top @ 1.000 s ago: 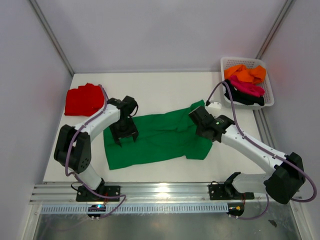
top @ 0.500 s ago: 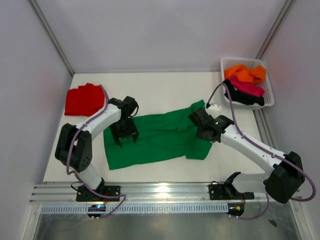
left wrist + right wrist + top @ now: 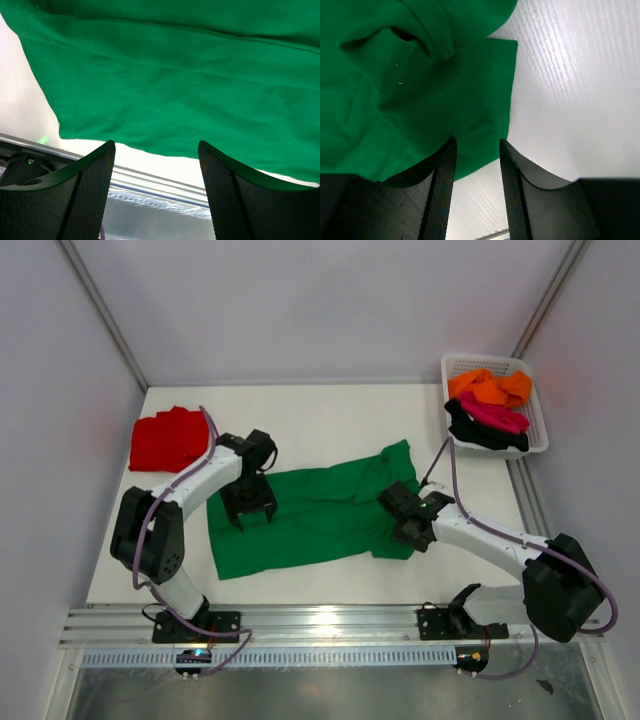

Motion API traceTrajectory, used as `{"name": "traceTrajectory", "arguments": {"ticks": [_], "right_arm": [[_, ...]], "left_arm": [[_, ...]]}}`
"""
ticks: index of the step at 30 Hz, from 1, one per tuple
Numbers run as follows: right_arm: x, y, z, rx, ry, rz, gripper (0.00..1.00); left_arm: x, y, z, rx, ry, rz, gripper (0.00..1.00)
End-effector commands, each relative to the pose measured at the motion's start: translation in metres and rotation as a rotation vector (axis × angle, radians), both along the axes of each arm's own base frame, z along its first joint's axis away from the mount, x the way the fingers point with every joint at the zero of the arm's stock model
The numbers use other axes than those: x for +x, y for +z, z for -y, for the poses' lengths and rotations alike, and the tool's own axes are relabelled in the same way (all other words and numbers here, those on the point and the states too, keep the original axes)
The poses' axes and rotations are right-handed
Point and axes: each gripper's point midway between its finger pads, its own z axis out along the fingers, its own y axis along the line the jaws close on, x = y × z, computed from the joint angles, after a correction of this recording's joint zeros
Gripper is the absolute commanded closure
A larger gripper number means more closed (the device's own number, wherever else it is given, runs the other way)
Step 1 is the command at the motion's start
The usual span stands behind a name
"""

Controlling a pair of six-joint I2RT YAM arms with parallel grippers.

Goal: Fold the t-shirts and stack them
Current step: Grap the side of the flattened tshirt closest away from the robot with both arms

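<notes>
You have the green t-shirt [image 3: 310,515] lying spread and flat mid-table, soft matte knit, lightly creased, with stitched hems; its right end is bunched into folds. The red t-shirt [image 3: 168,440] sits folded at the far left of the white table [image 3: 320,420]. The orange [image 3: 490,388], magenta [image 3: 495,415] and black [image 3: 480,435] shirts are crumpled in the white mesh basket [image 3: 490,360] at far right. Your left gripper [image 3: 155,150] hovers over the green shirt's left part; its jaws are wide apart with nothing between them, and the black pads show a fine grid texture. Your right gripper [image 3: 477,145] is low at the shirt's near-right edge; its jaws are partly spread, unclenched, with the hem lying in the gap; contact with the cloth is unclear.
</notes>
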Motion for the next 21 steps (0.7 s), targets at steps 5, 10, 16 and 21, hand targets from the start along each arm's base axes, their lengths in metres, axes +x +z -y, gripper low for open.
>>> {"name": "traceTrajectory", "arguments": {"ticks": [5, 10, 16, 21], "right_arm": [[0.019, -0.002, -0.018, 0.063, -0.034, 0.057, 0.56], [0.01, -0.005, -0.013, 0.05, -0.085, 0.027, 0.56], [-0.006, -0.012, -0.005, 0.124, -0.188, 0.057, 0.56], [-0.012, -0.019, -0.004, 0.136, -0.197, 0.045, 0.56]], "left_arm": [[0.004, 0.013, -0.002, 0.013, -0.024, 0.02, 0.31], [0.007, 0.018, -0.003, 0.02, -0.031, 0.031, 0.3], [0.006, 0.014, -0.001, 0.013, -0.033, 0.016, 0.3], [0.006, 0.012, 0.002, 0.001, -0.035, 0.002, 0.3]]}}
